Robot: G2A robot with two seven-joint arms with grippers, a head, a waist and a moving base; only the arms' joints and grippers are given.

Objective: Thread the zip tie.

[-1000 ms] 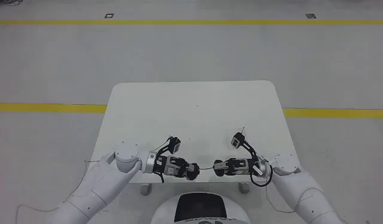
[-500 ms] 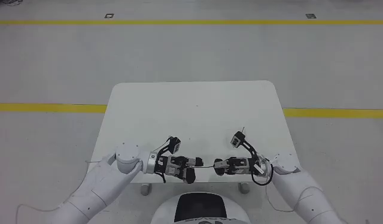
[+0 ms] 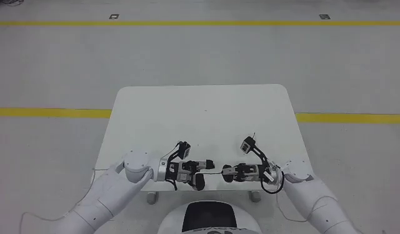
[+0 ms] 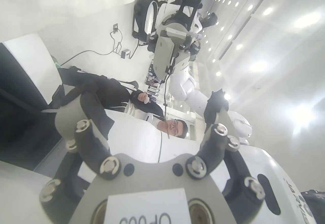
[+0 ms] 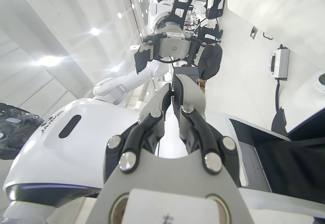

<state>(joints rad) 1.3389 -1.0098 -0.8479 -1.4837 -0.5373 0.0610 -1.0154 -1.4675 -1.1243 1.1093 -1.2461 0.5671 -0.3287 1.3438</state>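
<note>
The right end effector (image 3: 227, 173) hovers over the near edge of the white table (image 3: 200, 112), its fingers (image 5: 189, 98) drawn narrow and pinched on the zip tie (image 3: 217, 172), a thin dark strip that sticks straight out from between its fingertips. The free end of the strip runs toward the left end effector (image 3: 205, 174), which faces the right one head-on and sits just beside it. The left end effector is spread wide, its two fingers (image 4: 76, 118) well apart and gripping nothing. In the left wrist view the strip comes from the right end effector farther off and points into the open gap between the left fingers. In the right wrist view the left end effector shows just beyond the pinched fingertips, with one dark pad to either side of the strip's line. Whether the tip of the strip touches the left end effector cannot be told. Both end effectors are above the table surface, and the zip tie hangs in the air between them, off the table
</note>
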